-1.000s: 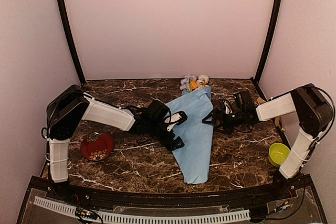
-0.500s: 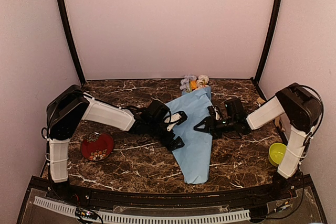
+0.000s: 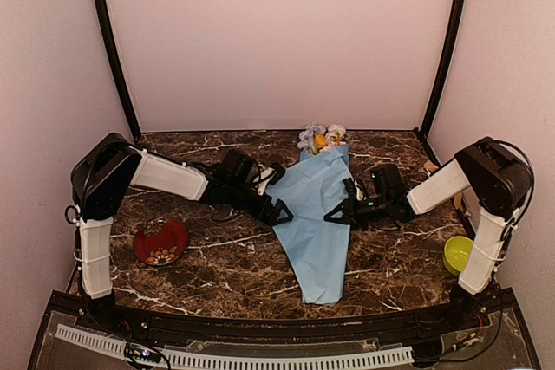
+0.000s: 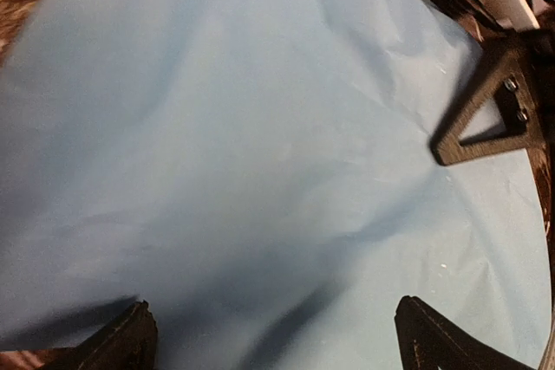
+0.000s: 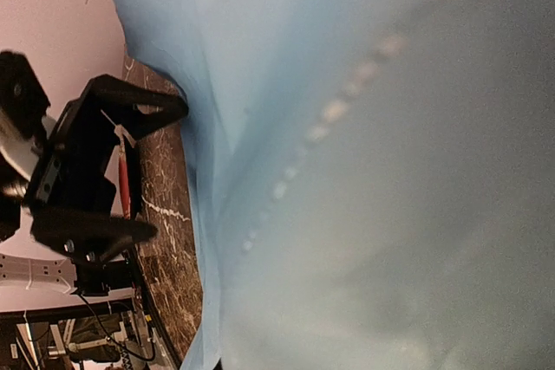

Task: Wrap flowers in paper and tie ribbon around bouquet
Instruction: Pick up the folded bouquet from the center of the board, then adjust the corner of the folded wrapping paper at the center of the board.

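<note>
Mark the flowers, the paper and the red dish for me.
flowers [image 3: 319, 137], top view, heads poking out at the far end.
paper [image 3: 314, 223], top view, light-blue outer face, mid-cone.
red dish [image 3: 161, 241], top view, its red middle.

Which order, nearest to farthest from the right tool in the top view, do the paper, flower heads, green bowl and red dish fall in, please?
Measured from the right tool:
1. paper: right at the tool, at the sheet's right edge.
2. flower heads: beyond the tool, at the far end.
3. green bowl: near right corner.
4. red dish: left side, across the paper.
</note>
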